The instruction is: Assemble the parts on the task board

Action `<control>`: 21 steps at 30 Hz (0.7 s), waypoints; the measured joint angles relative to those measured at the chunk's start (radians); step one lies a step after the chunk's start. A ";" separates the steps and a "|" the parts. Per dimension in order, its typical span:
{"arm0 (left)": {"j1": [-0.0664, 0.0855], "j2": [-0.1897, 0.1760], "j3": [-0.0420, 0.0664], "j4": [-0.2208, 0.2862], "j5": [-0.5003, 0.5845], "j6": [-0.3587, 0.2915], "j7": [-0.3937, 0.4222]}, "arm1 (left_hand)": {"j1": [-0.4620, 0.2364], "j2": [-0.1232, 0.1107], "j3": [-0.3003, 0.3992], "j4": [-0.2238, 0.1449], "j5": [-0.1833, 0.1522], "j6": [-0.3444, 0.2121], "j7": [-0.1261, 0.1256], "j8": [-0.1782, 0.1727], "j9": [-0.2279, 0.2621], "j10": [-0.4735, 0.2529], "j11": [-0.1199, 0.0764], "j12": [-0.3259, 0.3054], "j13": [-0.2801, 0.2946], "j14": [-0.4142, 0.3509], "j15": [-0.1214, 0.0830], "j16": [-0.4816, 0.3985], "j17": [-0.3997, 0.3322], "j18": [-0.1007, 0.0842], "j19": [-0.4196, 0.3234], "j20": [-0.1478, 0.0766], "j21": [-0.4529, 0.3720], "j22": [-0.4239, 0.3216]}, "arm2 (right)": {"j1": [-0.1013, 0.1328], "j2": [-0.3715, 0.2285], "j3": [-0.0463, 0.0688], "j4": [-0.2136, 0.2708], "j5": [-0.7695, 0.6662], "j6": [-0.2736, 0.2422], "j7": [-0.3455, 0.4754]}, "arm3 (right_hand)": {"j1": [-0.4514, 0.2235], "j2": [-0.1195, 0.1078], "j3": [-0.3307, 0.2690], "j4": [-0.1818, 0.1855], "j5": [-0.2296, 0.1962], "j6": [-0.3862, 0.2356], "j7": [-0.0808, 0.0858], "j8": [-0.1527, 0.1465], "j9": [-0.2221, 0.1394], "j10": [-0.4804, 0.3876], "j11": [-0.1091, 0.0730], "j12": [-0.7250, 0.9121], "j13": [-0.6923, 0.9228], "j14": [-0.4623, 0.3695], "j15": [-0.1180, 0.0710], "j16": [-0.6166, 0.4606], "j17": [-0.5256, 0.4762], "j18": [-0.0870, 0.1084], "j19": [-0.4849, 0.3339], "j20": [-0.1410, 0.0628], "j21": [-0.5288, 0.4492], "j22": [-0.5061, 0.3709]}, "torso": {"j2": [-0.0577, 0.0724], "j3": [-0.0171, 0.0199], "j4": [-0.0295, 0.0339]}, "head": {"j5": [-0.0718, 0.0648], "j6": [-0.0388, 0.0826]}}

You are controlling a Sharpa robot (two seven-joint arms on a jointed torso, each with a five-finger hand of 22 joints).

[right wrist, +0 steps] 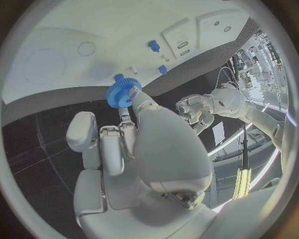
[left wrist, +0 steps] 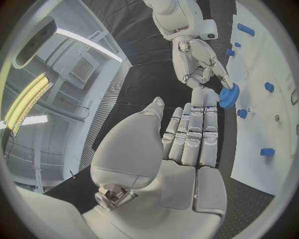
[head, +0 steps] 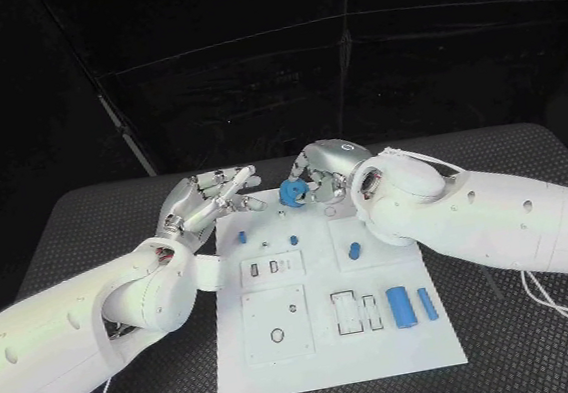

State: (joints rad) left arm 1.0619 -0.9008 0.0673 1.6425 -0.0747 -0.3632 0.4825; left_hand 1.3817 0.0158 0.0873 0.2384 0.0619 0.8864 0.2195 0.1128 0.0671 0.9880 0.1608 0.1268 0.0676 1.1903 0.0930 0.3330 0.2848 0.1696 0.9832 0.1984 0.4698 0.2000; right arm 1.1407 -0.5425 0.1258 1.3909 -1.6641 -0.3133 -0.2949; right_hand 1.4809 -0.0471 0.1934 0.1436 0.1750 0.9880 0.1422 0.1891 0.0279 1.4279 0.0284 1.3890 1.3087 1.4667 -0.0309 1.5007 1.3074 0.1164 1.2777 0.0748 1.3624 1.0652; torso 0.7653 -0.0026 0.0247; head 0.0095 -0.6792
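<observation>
Currently, item one: a blue gear (toothed rim, plain in my right wrist view), pinched at the fingertips of my right hand above the far edge of the task board. Item two: my left hand, fingers loosely apart, holding nothing, just beside the gear.
</observation>
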 measured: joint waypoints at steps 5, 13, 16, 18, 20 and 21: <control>0.000 -0.001 0.000 0.000 0.000 0.000 0.000 | 0.000 0.000 0.000 0.000 0.000 0.000 0.000 0.000 0.000 0.000 0.000 0.000 0.000 0.000 0.000 0.000 0.000 0.000 0.000 0.000 0.000 0.000 | 0.000 0.044 -0.027 -0.036 -0.010 0.002 0.003 | -0.008 0.003 0.006 -0.001 0.000 0.000 0.000 -0.004 0.000 0.000 0.000 0.000 0.000 0.000 0.000 0.000 0.000 0.000 0.000 0.000 0.000 0.001 | 0.001 0.0004 -0.0003 | 0.004 -0.002; 0.001 -0.001 0.000 -0.003 0.000 0.001 0.000 | 0.000 0.000 0.000 0.000 0.000 0.000 0.000 0.000 0.000 0.000 0.000 0.000 0.000 0.000 0.000 0.000 0.000 0.000 0.000 0.000 0.000 0.000 | -0.001 0.089 -0.054 -0.078 -0.018 0.013 0.009 | -0.017 -0.007 0.007 -0.001 0.000 0.000 0.000 -0.008 0.000 0.000 0.000 0.000 0.000 0.000 0.000 0.000 0.000 0.000 0.000 0.000 0.000 0.003 | 0.001 0.0017 -0.0011 | 0.006 -0.006; 0.001 -0.001 0.000 -0.003 0.000 0.001 0.000 | 0.000 0.000 0.000 0.000 0.000 0.000 0.000 0.000 0.000 0.000 0.000 0.000 0.000 0.000 0.000 0.000 0.000 0.000 0.000 0.000 0.000 0.000 | -0.001 0.101 -0.057 -0.087 -0.020 0.021 0.009 | -0.018 -0.008 0.021 0.006 0.000 0.001 0.001 -0.011 0.000 0.000 0.000 0.000 0.000 0.000 0.000 0.000 0.000 0.000 0.000 0.000 0.000 0.004 | 0.001 0.0023 -0.0014 | 0.008 -0.007; 0.001 -0.001 0.000 -0.003 0.000 0.001 0.000 | 0.000 0.000 0.000 0.000 0.000 0.000 0.000 0.000 0.000 0.000 0.000 0.000 0.000 0.000 0.000 0.000 0.000 0.000 0.000 0.000 0.000 0.000 | -0.001 0.109 -0.058 -0.096 -0.023 0.026 0.009 | -0.022 -0.011 0.021 0.006 0.000 0.001 0.001 -0.013 0.000 0.000 0.000 0.000 0.000 0.000 0.000 0.000 0.000 0.000 0.000 0.000 0.000 0.004 | 0.001 0.0027 -0.0021 | 0.009 -0.008; 0.001 -0.001 0.000 -0.003 0.000 0.001 0.000 | 0.000 0.000 0.000 0.000 0.000 0.000 0.000 0.000 0.000 0.000 0.000 0.000 0.000 0.000 0.000 0.000 0.000 0.000 0.000 0.000 0.000 0.000 | -0.001 0.114 -0.059 -0.103 -0.024 0.029 0.009 | -0.025 -0.012 0.025 0.004 0.000 0.001 0.001 -0.013 0.000 0.000 0.000 -0.005 0.000 0.000 0.000 0.000 0.001 0.000 0.000 0.000 0.000 0.004 | 0.001 0.0028 -0.0026 | 0.009 -0.009; 0.001 -0.001 0.000 -0.003 0.000 0.001 0.000 | 0.000 0.000 0.000 0.000 0.000 0.000 0.000 0.000 0.000 0.000 0.000 0.000 0.000 0.000 0.000 0.000 0.000 0.000 0.000 0.000 0.000 0.000 | -0.001 0.115 -0.059 -0.106 -0.025 0.030 0.009 | -0.025 -0.012 0.026 0.003 0.000 0.001 0.001 -0.015 0.000 0.000 0.000 -0.005 0.000 0.000 0.000 0.000 0.001 0.000 0.000 0.000 0.000 0.004 | 0.001 0.0028 -0.0027 | 0.009 -0.009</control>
State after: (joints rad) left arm 1.0625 -0.9019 0.0677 1.6394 -0.0748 -0.3621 0.4826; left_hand 1.3817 0.0158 0.0873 0.2384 0.0619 0.8864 0.2195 0.1128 0.0672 0.9880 0.1608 0.1269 0.0676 1.1903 0.0930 0.3330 0.2846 0.1697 0.9831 0.1985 0.4698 0.1999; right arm 1.1396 -0.4271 0.0672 1.2850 -1.6894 -0.2832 -0.2855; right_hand 1.4555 -0.0587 0.2193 0.1467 0.1746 0.9890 0.1431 0.1739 0.0280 1.4276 0.0287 1.3845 1.3087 1.4667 -0.0307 1.5007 1.3081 0.1164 1.2777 0.0748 1.3623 1.0690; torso 0.7666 0.0002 0.0221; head 0.0185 -0.6878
